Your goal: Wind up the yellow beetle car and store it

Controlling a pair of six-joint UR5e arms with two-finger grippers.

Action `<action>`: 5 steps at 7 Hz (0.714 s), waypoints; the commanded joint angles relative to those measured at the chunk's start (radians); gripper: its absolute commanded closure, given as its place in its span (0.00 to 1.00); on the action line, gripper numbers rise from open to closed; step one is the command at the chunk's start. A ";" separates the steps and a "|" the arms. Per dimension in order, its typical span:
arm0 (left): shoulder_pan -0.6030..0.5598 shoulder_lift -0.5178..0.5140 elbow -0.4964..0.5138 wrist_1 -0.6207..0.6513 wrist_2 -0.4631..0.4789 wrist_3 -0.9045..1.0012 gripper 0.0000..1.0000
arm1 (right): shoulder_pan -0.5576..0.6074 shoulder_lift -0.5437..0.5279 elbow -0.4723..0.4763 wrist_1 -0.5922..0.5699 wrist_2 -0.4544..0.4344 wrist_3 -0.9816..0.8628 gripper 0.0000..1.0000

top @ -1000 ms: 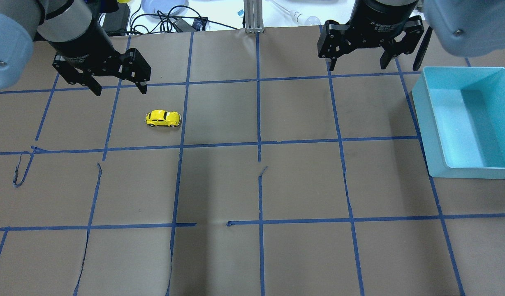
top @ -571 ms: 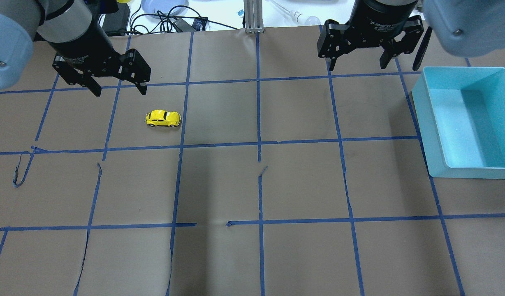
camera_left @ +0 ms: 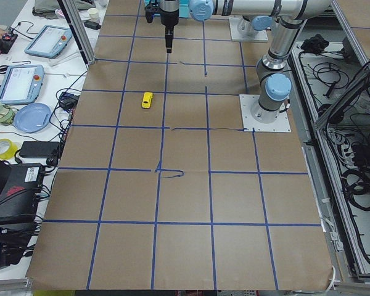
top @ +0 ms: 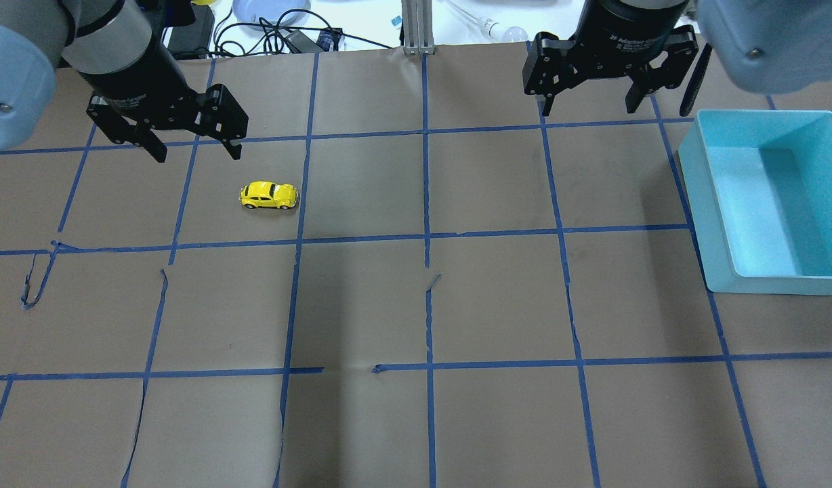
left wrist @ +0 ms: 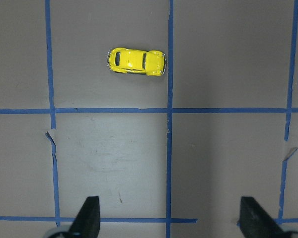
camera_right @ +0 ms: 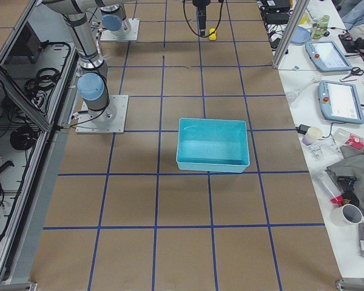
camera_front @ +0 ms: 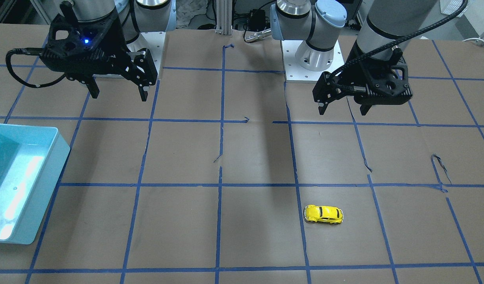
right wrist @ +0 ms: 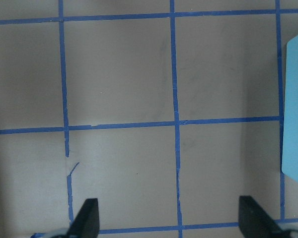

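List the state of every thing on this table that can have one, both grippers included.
yellow beetle car: upright on its wheels on the table, held by neither gripper, outside the blue bin.
left gripper: open, empty, above the table near the car.
right gripper: open, empty, above the table.
blue bin: upright, open-topped, empty.

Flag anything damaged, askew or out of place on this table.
Only the blue tape grid: one strip has peeled into a loose loop on the robot's left, and one line has a gap mid-table. The yellow beetle car sits upright on its wheels; the teal bin stands level.
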 commanded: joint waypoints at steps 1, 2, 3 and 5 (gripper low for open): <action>-0.002 0.004 -0.012 0.003 -0.005 -0.001 0.00 | 0.000 0.001 0.000 -0.001 -0.001 0.000 0.00; -0.001 -0.007 -0.015 0.004 0.000 0.000 0.00 | 0.000 -0.001 0.000 -0.001 0.001 0.000 0.00; 0.001 -0.015 -0.033 0.012 0.003 0.002 0.00 | 0.000 -0.001 0.000 -0.001 0.001 0.000 0.00; 0.015 -0.044 -0.079 0.143 -0.012 -0.027 0.00 | 0.000 0.005 0.000 -0.002 0.001 0.005 0.00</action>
